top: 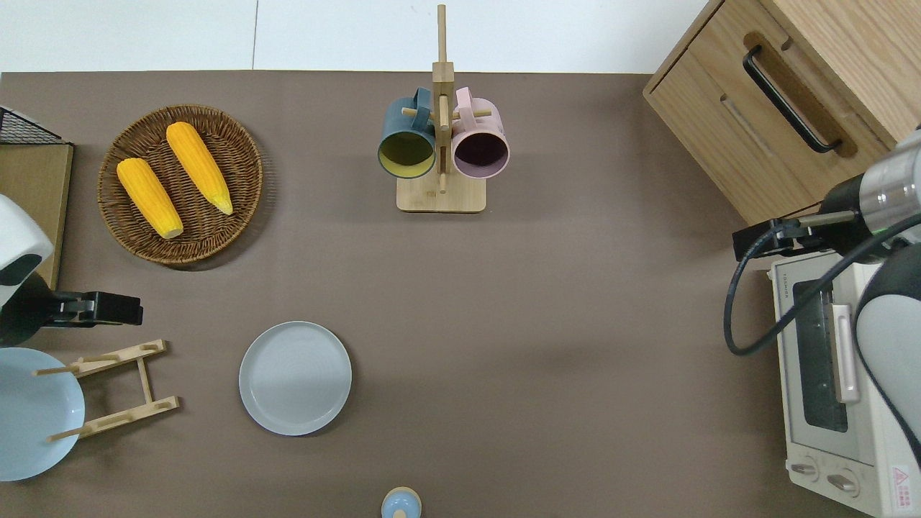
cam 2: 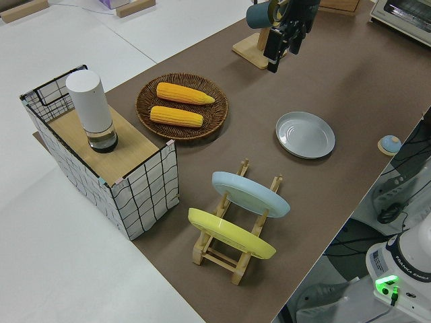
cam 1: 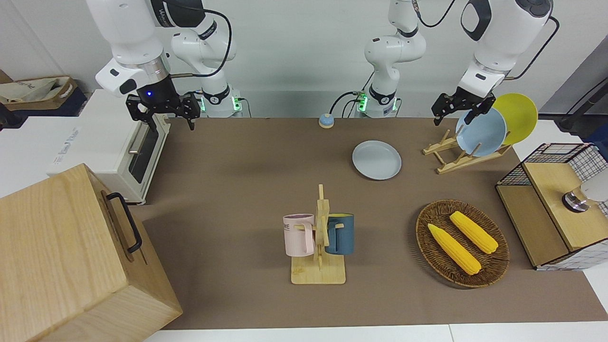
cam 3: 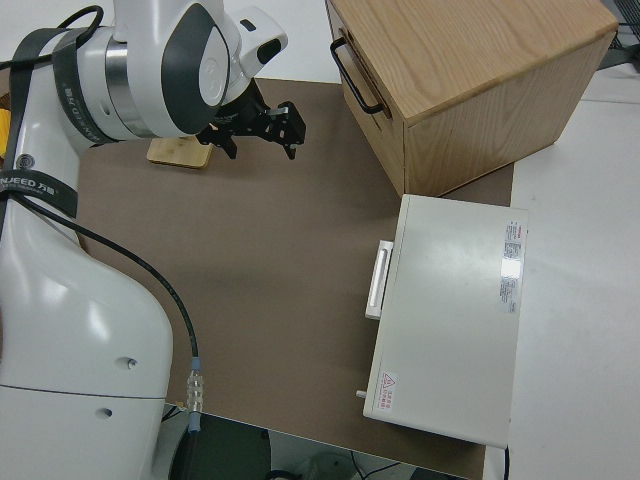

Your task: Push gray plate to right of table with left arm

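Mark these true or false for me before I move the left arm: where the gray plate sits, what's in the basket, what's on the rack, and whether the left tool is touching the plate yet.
1. The gray plate lies flat on the table, empty. True.
2. The wicker basket holds three corn cobs. False: it holds two.
3. The left tool is touching the gray plate. False: it hangs apart from it, near the wooden plate rack.
4. The sky-blue plate and the yellow plate lean in the wooden plate rack. True.
5. The pink mug stands on the mat. False: it hangs on the mug stand.
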